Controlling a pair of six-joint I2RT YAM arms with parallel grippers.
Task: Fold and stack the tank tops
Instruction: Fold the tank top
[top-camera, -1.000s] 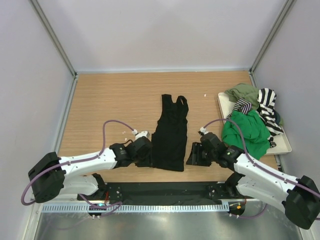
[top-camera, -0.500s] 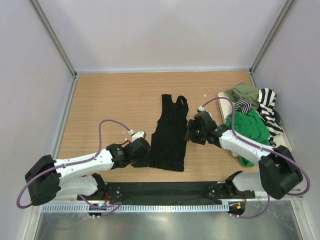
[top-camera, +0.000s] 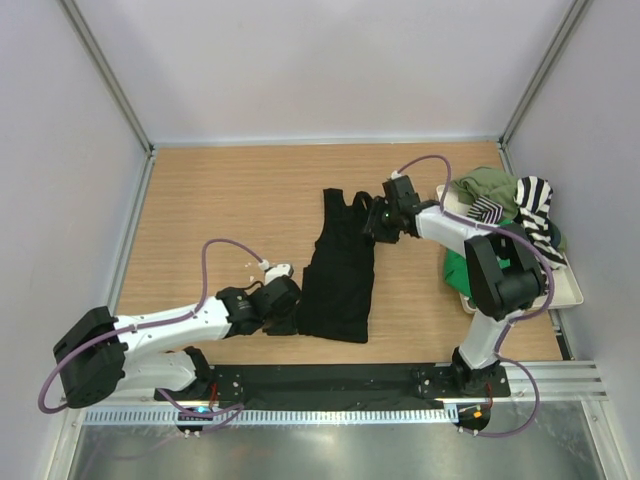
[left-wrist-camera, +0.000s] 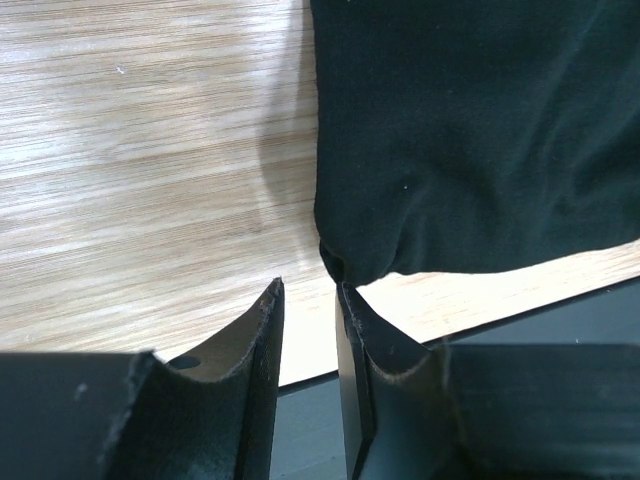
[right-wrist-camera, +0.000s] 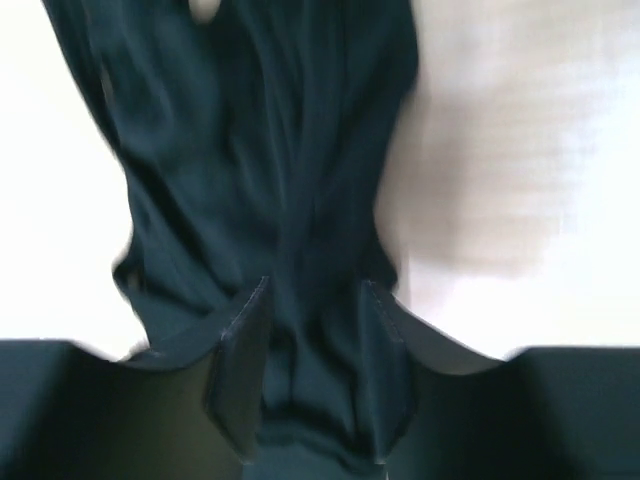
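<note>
the left tool (left-wrist-camera: 308, 288) sits low on the surface (top-camera: 220, 220) with its fingers only narrowly parted and bare wood showing between them; it holds nothing, though one fingertip is just touching the near left hem corner of the black tank top (top-camera: 340, 275). the right tool (right-wrist-camera: 315, 290) is reached out to the far end of that same top, by the right shoulder strap, fingers about half spread over dark cloth; its view is blurred and i can't tell if any cloth is caught. the black top lies flat and lengthwise in the middle of the surface, straps away from the arms. to me this looks like the taking-hold before a first fold, and next each tool needs to pinch its edge cleanly, not just press it into the wood. i count four tank tops: the black one, plus a green one (top-camera: 455, 272), an olive one (top-camera: 490, 183) and a striped one (top-camera: 535, 205) heaped on one tray (top-camera: 572, 292) to the right.
</note>
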